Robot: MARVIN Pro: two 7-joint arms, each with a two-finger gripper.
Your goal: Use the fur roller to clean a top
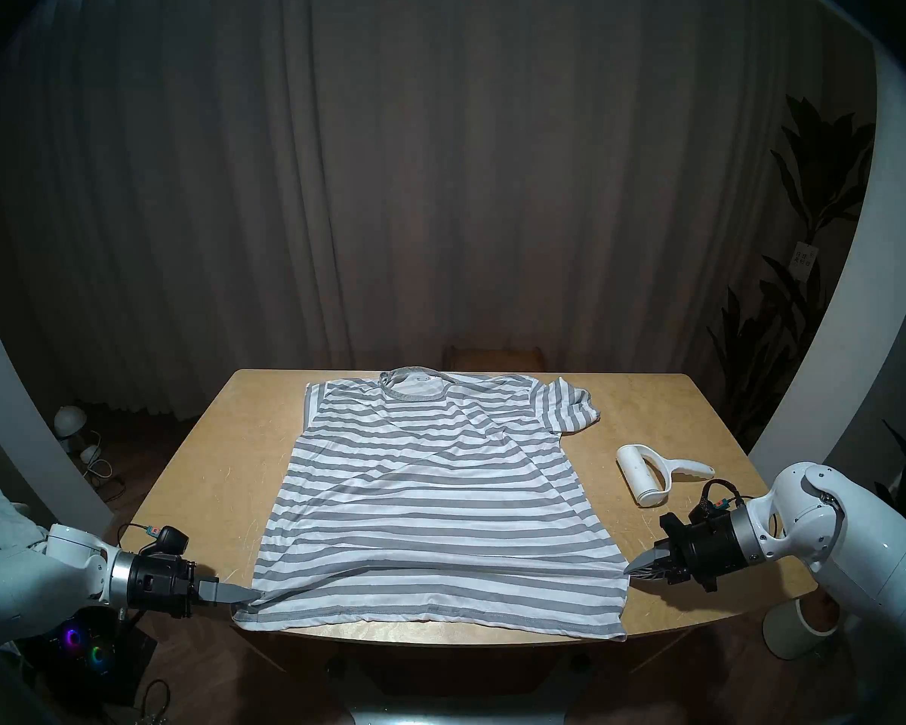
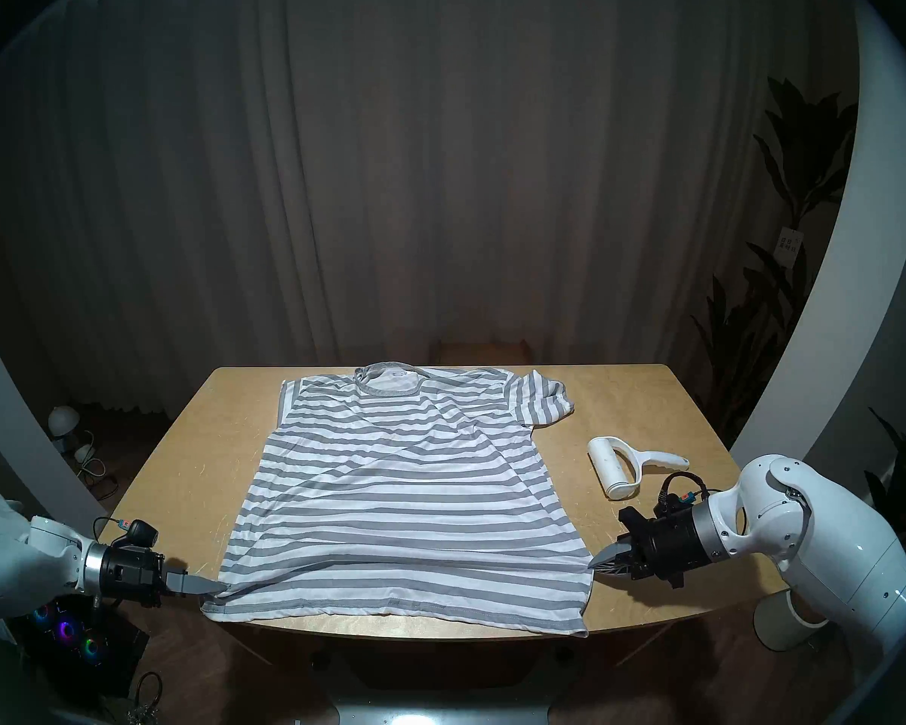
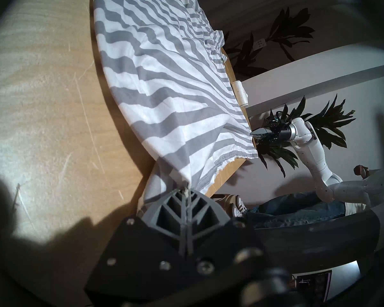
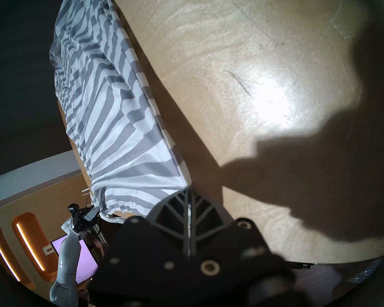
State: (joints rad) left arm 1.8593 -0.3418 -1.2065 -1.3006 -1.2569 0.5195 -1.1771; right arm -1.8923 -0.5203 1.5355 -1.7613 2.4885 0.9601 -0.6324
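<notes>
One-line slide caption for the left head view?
Both grippers, left and right, pinch the striped T-shirt near its hem; lint roller lies unused.

fur roller (image 3: pixel 240 92): mostly hidden behind the top (image 3: pixel 164 82) in the left wrist view
collar label (image 1: pixel 420 379): print too small to read
bench (image 1: pixel 221 478): near edge partly covered by the top's hem

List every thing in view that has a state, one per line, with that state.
Grey-and-white striped T-shirt: spread front-up on the table, near hem lifted and stretched between both grippers.
White plastic lint roller: lying on the table, right of the shirt, unheld.
Left gripper: shut on the shirt's near left edge.
Right gripper: shut on the shirt's near right edge.
Wooden table: bearing shirt and roller.
</notes>
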